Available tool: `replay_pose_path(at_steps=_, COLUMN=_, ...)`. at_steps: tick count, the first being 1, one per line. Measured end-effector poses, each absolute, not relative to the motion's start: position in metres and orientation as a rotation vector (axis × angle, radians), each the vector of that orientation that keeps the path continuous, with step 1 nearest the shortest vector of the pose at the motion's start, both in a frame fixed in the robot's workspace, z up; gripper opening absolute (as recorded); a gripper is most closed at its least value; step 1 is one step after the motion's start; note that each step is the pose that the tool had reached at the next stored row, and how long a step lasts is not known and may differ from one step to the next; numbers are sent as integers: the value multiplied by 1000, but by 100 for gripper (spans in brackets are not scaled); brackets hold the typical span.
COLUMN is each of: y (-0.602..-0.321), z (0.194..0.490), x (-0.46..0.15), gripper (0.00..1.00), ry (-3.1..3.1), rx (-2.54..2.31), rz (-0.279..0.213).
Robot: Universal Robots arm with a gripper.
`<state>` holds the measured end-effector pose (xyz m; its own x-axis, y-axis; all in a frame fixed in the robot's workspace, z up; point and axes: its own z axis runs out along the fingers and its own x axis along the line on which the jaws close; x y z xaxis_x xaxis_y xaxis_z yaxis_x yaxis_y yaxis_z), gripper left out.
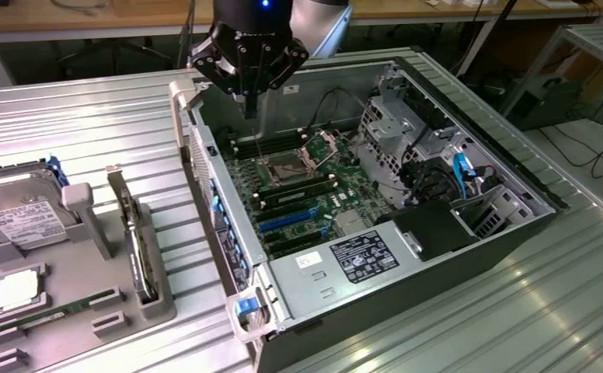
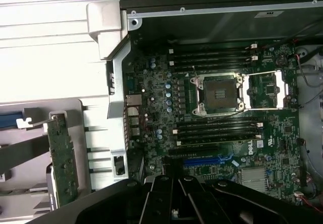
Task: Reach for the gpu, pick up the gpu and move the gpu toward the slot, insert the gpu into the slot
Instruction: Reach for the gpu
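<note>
A: Which step is in hand?

B: The reach, by my reading, and it is only beginning. The claw (image 1: 248, 105) is hovering over the open computer case (image 1: 509, 163), above the case corner that is farthest from the camera on the exterior view's left. Its fingers are pressed together and are gripping nothing.

A: And where is the gpu sitting?

B: The gpu (image 1: 136, 237) is standing on edge in a gray holder (image 1: 125, 326) on the tabletop (image 1: 74, 124), toward the near corner on the exterior view's left. It is just outside the case wall and well apart from the claw. A hard drive (image 1: 16, 214) and a memory stick (image 1: 47, 317) are sharing that holder.

A: So nothing is picked up yet?

B: No, the card is resting untouched, with its metal bracket pointing up at the far end.

A: What is the reach calling for?

B: I judge the claw is needing to cross the case wall, open its fingers and line up along the card's thin top edge, avoiding the hard drive.

A: And the slot?

B: A blue slot (image 2: 207, 160) is lying free on the motherboard (image 1: 301, 194). Whether it is the intended one, I cannot tell.
</note>
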<state>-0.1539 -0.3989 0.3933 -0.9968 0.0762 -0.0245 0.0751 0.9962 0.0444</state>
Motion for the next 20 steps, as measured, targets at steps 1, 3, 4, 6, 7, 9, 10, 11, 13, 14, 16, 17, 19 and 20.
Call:
replay_pose_path(at_steps=1, y=-399, z=393, x=-155, gripper=11, ry=3112, rx=118, rz=68)
replay_pose_path(at_steps=3, y=-399, z=393, x=-157, gripper=11, ry=3113, rx=118, rz=68)
replay_pose_path(at_steps=4, y=-399, z=393, x=-158, gripper=11, ry=3112, rx=118, rz=68)
replay_pose_path(at_steps=6, y=-399, z=393, x=-159, gripper=11, ry=3112, rx=118, rz=68)
replay_pose_path(at_steps=7, y=-399, z=393, x=-160, gripper=11, ry=3112, rx=118, rz=68)
replay_pose_path(at_steps=9, y=-399, z=393, x=-162, gripper=11, ry=3112, rx=118, rz=68)
replay_pose_path(at_steps=10, y=-399, z=393, x=-163, gripper=11, ry=3112, rx=118, rz=68)
replay_pose_path(at_steps=11, y=-399, z=393, x=-164, gripper=11, ry=3113, rx=118, rz=68)
replay_pose_path(at_steps=13, y=-399, z=393, x=-166, gripper=11, ry=3112, rx=118, rz=68)
replay_pose_path(at_steps=14, y=-399, z=393, x=-167, gripper=11, ry=3112, rx=118, rz=68)
replay_pose_path(at_steps=16, y=-399, z=393, x=-170, gripper=11, ry=3112, rx=118, rz=68)
replay_pose_path(at_steps=17, y=-399, z=393, x=-171, gripper=11, ry=3113, rx=118, rz=68)
replay_pose_path(at_steps=19, y=-399, z=393, x=-175, gripper=11, ry=3113, rx=108, rz=69)
replay_pose_path(at_steps=20, y=-399, z=393, x=-177, gripper=11, ry=3113, rx=100, rz=70)
